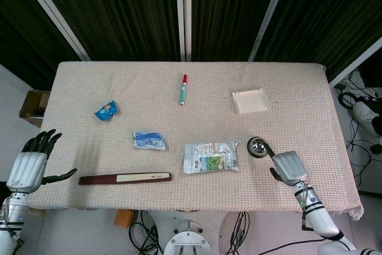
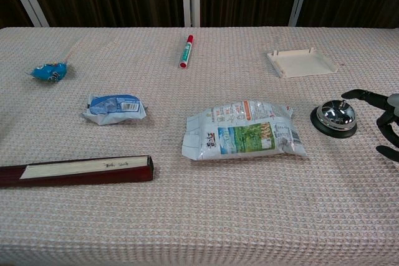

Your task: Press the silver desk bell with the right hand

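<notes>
The silver desk bell (image 1: 258, 146) (image 2: 335, 116) sits on its black base at the right of the table, just right of a snack bag. My right hand (image 1: 287, 166) (image 2: 386, 113) hovers close beside it on the near right, holding nothing. One dark finger (image 2: 356, 95) reaches out toward the bell's dome and ends near its upper right side; whether it touches is unclear. The other fingers curl downward, apart from each other. My left hand (image 1: 28, 165) rests off the table's left edge, fingers spread and empty.
A printed snack bag (image 1: 210, 157) (image 2: 243, 130) lies left of the bell. A white tray (image 1: 250, 101) lies behind it. Further left are a marker (image 1: 183, 89), a blue packet (image 1: 148, 140), a blue wrapper (image 1: 105, 110) and a long dark box (image 1: 125, 178).
</notes>
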Tool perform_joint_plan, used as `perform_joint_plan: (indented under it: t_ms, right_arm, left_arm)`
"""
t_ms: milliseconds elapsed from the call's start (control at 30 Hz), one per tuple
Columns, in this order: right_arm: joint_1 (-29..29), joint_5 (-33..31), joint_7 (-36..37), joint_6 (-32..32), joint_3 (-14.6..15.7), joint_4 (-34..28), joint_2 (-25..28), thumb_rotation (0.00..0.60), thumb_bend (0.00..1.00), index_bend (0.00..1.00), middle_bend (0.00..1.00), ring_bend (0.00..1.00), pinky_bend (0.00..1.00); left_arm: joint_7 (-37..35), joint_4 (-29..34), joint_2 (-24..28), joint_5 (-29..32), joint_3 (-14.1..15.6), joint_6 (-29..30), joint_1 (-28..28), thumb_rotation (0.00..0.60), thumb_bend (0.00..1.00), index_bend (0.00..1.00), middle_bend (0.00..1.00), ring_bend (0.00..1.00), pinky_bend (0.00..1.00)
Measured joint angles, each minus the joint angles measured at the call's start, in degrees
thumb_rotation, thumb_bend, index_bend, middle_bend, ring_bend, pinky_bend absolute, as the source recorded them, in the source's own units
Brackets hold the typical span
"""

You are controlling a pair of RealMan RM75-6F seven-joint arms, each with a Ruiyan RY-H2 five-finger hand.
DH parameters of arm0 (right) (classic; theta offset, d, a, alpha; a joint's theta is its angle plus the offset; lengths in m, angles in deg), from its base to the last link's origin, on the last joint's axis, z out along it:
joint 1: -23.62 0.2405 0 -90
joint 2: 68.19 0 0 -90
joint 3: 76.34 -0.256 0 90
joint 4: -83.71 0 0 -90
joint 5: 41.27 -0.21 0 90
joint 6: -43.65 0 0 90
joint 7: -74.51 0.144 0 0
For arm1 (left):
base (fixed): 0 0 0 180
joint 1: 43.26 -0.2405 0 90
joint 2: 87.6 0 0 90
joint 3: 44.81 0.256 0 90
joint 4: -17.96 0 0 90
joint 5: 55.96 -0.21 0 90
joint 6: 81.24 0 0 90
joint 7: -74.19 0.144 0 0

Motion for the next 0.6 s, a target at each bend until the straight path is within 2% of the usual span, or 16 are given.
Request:
perform_joint_plan:
  t_ms: [133,400,600]
  right_arm:
    - [-0.18,0.71,0.96,0.46,-0.01,0.04,0.34,0.600,0.30,0.00,0.69,0.81,0.94]
    - [0.24,-2.71,-1.97,-3.48,0.58,0.35,0.21,0.600,0.30,0.00,0.69,0.81,0.94]
    - [-0.35,-1.10,-0.71,-0.51,0.29,-1.15,1.45,0.600,0.30,0.00,0.69,0.81,0.94]
  left_arm:
    - [0.18,-0.06,-0.25,0.00,0.06,-0.21,0.08,0.186,0.01,0.11,0.08,0.07,0.18]
    - [0.14,-0.12,-0.10,0.24,0.04,-0.16,-0.01,0.189,0.01,0.11,0.08,0.07,0.18]
    - [-0.07,-0.01,0.02,-0.06,-0.13,0.02,0.12,0.187,0.01,0.11,0.08,0.07,0.18]
